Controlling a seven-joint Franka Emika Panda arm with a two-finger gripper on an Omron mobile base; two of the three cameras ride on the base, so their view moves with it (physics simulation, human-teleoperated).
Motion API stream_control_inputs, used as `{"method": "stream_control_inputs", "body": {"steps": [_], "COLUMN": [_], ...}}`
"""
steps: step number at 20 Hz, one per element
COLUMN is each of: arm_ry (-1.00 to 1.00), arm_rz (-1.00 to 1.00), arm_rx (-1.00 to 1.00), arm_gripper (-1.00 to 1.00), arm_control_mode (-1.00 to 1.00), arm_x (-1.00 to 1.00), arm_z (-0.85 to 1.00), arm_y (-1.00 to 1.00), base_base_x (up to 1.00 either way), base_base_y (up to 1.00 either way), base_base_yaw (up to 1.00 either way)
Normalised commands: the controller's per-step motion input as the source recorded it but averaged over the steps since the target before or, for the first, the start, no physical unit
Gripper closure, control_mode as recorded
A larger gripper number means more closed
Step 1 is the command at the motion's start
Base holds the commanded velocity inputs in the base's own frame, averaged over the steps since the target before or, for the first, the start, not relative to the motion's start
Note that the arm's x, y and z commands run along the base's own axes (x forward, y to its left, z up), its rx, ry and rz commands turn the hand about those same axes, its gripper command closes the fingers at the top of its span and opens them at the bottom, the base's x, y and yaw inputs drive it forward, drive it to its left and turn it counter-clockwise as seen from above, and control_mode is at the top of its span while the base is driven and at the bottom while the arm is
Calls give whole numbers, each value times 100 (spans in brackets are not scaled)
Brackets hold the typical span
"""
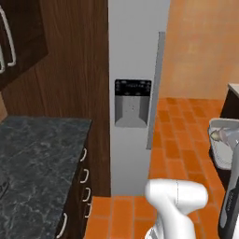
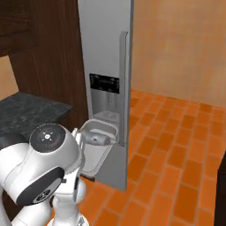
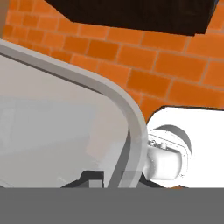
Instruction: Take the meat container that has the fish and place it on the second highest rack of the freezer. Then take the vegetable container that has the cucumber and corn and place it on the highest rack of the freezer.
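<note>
The meat container (image 2: 98, 152), a pale grey tray, hangs in the air in front of the freezer (image 2: 106, 53). The small silvery fish (image 2: 99, 138) lies in it. In the left base view the tray (image 1: 223, 151) and the fish (image 1: 222, 136) sit at the right edge. My gripper (image 3: 111, 177) is shut on the tray's rim (image 3: 127, 113), which curves close across the hand view. The freezer's (image 1: 135, 56) grey door shows its dispenser panel (image 1: 132, 102) and long handle (image 1: 156, 88). Its racks are hidden behind the door. The cucumber and corn container is out of view.
A dark stone counter (image 1: 37, 158) with drawers (image 1: 84, 182) stands left of the freezer, against a tall wood panel (image 1: 79, 60). Orange tiled floor (image 2: 176, 145) stretches to the right. A dark unit (image 1: 231, 102) stands at the far right.
</note>
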Motion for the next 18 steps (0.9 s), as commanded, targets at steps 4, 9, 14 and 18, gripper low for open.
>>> {"method": "stream_control_inputs", "body": {"steps": [4,9,14,18], "arm_ry": [0,0,0,0], "arm_rz": [0,0,0,0], "arm_rx": [0,0,0,0], "arm_gripper": [100,100,100,100], "arm_control_mode": [100,100,100,100], "arm_x": [0,0,0,0], "arm_z": [0,0,0,0], "arm_y": [0,0,0,0], "base_base_x": [71,65,34,66], "base_base_y": [-69,-96,-98,-64], "base_base_yaw": [-5,0,3,7]}}
